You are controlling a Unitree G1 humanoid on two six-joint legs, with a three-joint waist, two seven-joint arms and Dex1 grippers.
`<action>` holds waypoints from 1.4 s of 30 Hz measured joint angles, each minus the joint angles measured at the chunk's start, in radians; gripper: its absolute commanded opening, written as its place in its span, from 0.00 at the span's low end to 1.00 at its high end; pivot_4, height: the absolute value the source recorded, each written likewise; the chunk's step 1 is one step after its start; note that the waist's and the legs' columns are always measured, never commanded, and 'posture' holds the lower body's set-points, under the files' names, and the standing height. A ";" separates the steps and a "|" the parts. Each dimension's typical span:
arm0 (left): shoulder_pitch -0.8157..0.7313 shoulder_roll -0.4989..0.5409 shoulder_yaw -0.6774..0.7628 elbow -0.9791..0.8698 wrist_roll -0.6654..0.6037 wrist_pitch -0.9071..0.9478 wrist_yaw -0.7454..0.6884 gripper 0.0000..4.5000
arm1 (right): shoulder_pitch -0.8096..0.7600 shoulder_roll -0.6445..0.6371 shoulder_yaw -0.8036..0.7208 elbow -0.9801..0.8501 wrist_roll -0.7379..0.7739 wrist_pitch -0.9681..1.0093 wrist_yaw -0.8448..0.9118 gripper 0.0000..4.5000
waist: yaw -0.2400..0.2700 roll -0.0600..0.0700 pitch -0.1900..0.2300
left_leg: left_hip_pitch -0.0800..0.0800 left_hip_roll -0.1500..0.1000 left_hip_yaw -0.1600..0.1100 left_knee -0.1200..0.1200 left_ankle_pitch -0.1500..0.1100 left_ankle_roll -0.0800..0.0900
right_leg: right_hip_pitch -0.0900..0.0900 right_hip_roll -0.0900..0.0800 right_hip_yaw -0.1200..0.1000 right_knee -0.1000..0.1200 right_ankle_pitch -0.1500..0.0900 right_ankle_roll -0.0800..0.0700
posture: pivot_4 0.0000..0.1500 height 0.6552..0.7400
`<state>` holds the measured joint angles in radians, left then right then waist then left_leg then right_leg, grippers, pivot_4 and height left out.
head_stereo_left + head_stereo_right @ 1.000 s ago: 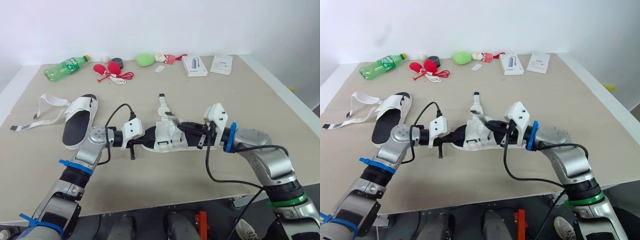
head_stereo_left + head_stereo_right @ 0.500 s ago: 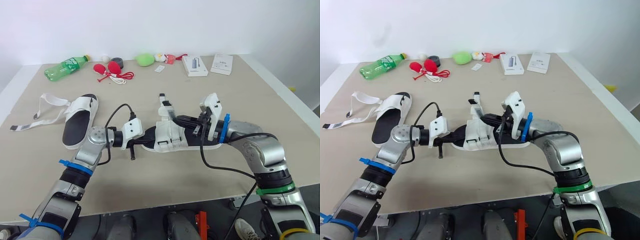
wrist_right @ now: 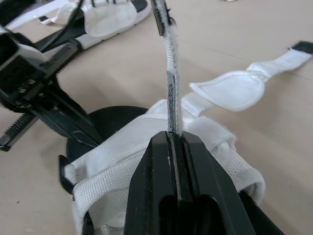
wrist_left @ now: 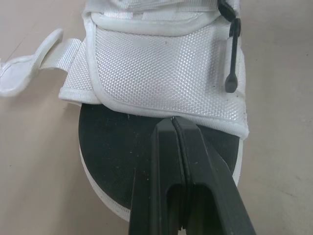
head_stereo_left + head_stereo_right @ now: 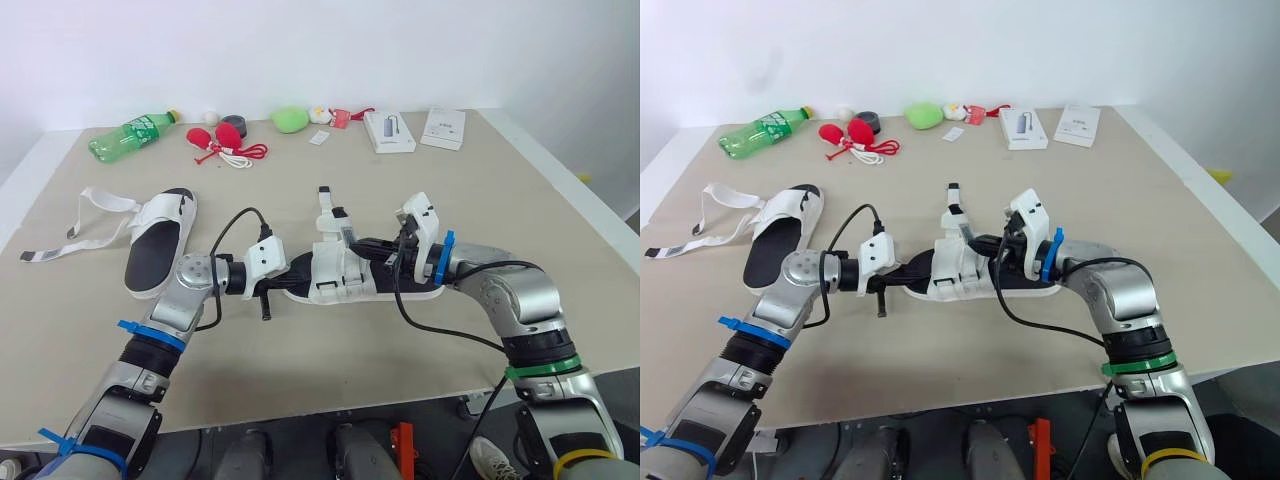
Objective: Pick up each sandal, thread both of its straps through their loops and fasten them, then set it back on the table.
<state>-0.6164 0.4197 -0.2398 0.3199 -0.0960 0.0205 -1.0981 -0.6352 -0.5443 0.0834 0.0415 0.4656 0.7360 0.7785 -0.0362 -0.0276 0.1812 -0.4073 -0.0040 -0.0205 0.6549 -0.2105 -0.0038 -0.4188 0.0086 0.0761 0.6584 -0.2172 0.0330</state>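
Right tool [image 3: 174,134] clamped on a white strap [image 3: 169,73] raised above the sandal [image 5: 340,270], left tool [image 4: 172,122] closed together, rested on its black insole [image 4: 112,147]

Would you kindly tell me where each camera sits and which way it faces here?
Eye views: on the head, facing forward and down over the table; both arms show.
Left wrist view: on the left wrist, looking along the shut left gripper at the sandal.
Right wrist view: on the right wrist, looking along the right gripper pinching a strap; the left gripper shows beyond.
Shared: both wrist views face the same sandal from opposite ends.
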 measured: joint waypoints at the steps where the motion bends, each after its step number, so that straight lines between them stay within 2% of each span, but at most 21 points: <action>1: 0.000 0.000 0.000 -0.001 0.000 0.000 0.000 0.00 | -0.002 0.000 -0.001 0.005 -0.003 0.001 -0.005 0.21 | 0.000 0.000 0.000 | 0.000 0.000 0.000 0.000 0.000 0.000 | 0.000 0.000 0.000 0.000 0.000 0.000 | 1.00 1.00; 6: 0.007 0.000 0.000 -0.010 0.000 0.007 0.000 0.00 | -0.003 -0.014 -0.001 0.021 -0.091 -0.079 -0.030 0.68 | -0.001 0.000 0.000 | 0.000 0.000 0.000 0.000 0.000 0.000 | 0.000 0.000 0.000 0.000 0.000 0.000 | 1.00 1.00; 11: 0.011 0.000 0.002 -0.015 0.000 0.008 0.000 0.00 | -0.021 -0.026 0.002 0.021 -0.188 -0.230 -0.036 0.68 | -0.001 0.000 0.000 | -0.001 0.000 0.001 -0.001 0.000 0.000 | -0.001 0.000 0.001 0.000 0.000 0.001 | 1.00 1.00; 14: 0.010 0.000 0.003 -0.015 0.000 0.008 0.000 0.00 | -0.070 -0.014 -0.002 0.020 -0.194 -0.252 -0.028 0.50 | -0.002 0.000 0.000 | -0.001 0.000 0.001 -0.001 0.000 0.000 | -0.001 0.000 0.001 0.000 0.000 0.000 | 1.00 1.00; 18: 0.010 -0.002 0.002 -0.015 -0.001 0.008 -0.002 0.00 | -0.137 0.030 -0.007 0.012 -0.150 -0.216 0.002 0.06 | -0.003 0.000 0.000 | -0.001 0.000 0.000 -0.001 0.000 0.000 | -0.001 0.000 0.000 0.000 0.000 0.000 | 1.00 1.00; 19: 0.010 -0.003 0.001 -0.016 -0.001 0.008 -0.002 0.00 | -0.140 0.037 -0.006 0.014 -0.145 -0.204 0.004 0.01 | -0.003 0.000 0.000 | -0.001 0.000 0.000 -0.001 0.000 0.000 | -0.001 0.000 0.000 0.000 0.000 0.000 | 1.00 1.00; 22: 0.010 -0.003 0.001 -0.016 -0.001 0.008 -0.003 0.00 | -0.155 0.050 0.001 0.049 -0.147 -0.170 0.011 0.01 | -0.003 0.000 0.000 | -0.001 0.000 0.000 -0.001 0.000 0.000 | -0.002 -0.001 0.001 0.000 0.000 0.000 | 1.00 1.00; 29: 0.011 -0.002 0.002 -0.018 -0.002 0.008 -0.005 0.00 | -0.201 0.054 0.081 0.268 -0.224 -0.146 0.054 0.01 | -0.006 0.000 0.000 | -0.001 -0.001 0.001 -0.001 0.000 0.000 | -0.002 -0.001 0.000 0.000 0.000 0.000 | 1.00 1.00; 41: 0.012 -0.001 0.003 -0.021 -0.002 0.007 -0.002 0.00 | -0.273 0.073 0.112 0.372 -0.306 -0.202 0.088 0.01 | -0.010 0.000 0.000 | -0.001 0.000 0.001 -0.001 0.000 0.000 | -0.002 -0.001 0.000 0.000 0.000 -0.001 | 1.00 1.00; 42: 0.014 -0.001 0.003 -0.022 -0.002 0.007 -0.001 0.00 | -0.297 0.082 0.097 0.407 -0.303 -0.198 0.075 0.07 | -0.010 0.000 0.000 | -0.001 0.000 0.001 -0.001 0.000 0.000 | -0.002 -0.001 0.000 0.000 0.000 -0.001 | 1.00 1.00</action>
<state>-0.6028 0.4185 -0.2370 0.2981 -0.0976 0.0276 -1.0995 -0.9322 -0.4618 0.1809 0.4490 0.1626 0.5378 0.8539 -0.0460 -0.0272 0.1811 -0.4081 -0.0042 -0.0193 0.6535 -0.2105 -0.0038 -0.4212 0.0074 0.0763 0.6583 -0.2168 0.0322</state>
